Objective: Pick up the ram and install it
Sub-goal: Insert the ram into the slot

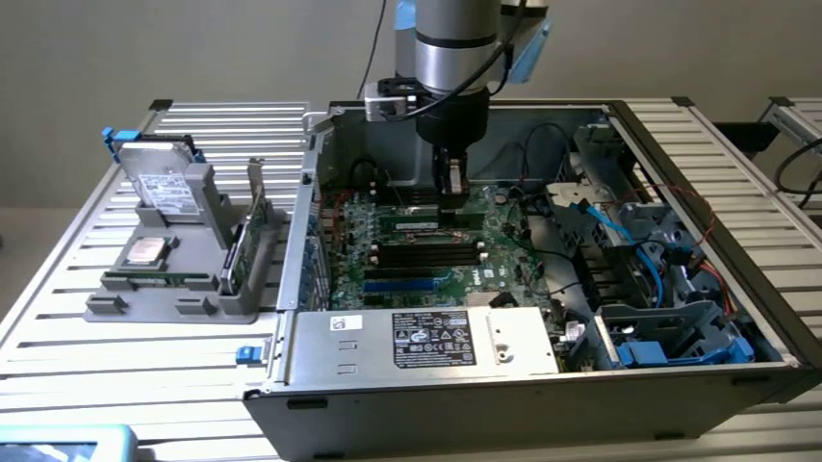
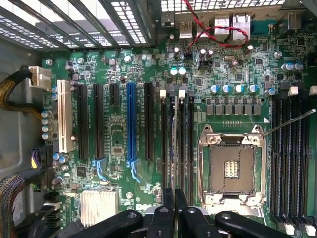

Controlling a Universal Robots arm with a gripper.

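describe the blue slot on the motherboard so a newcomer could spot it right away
Look inside the open computer case at the green motherboard. Among its row of long parallel slots, it is the only blue slot, with black slots either side.

My arm [image 1: 452, 43] drops straight down at the far middle of the scene, wrist vertical. My gripper [image 1: 451, 188] points down, its fingers [image 2: 168, 206] pinched narrowly on the ram [image 2: 174, 148].

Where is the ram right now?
In the wrist view the ram sits edge-on in the gripper, lined up over the black memory slots beside the open CPU socket. In the exterior view that spot is inside the case.
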